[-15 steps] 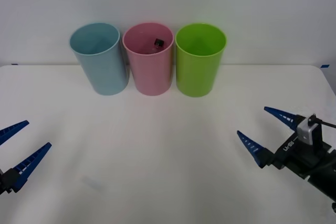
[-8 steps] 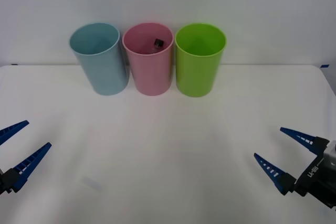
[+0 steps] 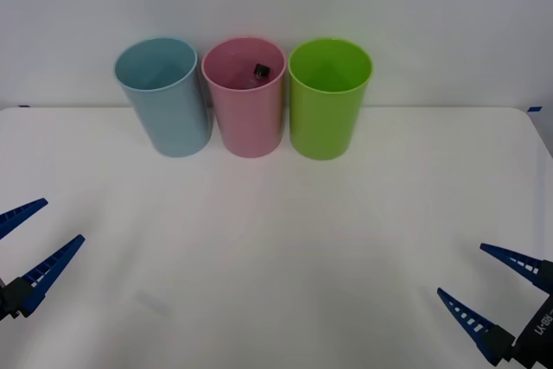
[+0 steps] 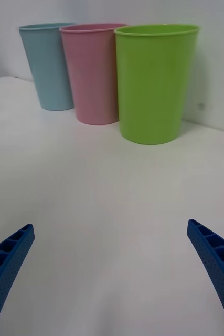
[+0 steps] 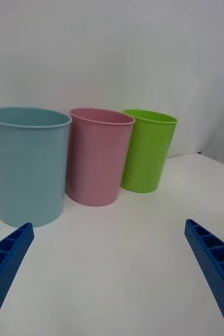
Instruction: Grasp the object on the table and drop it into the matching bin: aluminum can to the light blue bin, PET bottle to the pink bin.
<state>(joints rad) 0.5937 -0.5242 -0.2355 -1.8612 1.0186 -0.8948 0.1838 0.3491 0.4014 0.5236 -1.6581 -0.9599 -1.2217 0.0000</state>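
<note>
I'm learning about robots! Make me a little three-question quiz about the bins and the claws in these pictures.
1. True or false: the pink bin stands between the light blue bin and the lime green bin.
2. Which bin has a black-capped object inside? A) light blue B) pink C) lime green
3. Fill in: the left claw and the right claw are both ____ and hold nothing above the table.

Key: 1. True. 2. B. 3. open.
</note>
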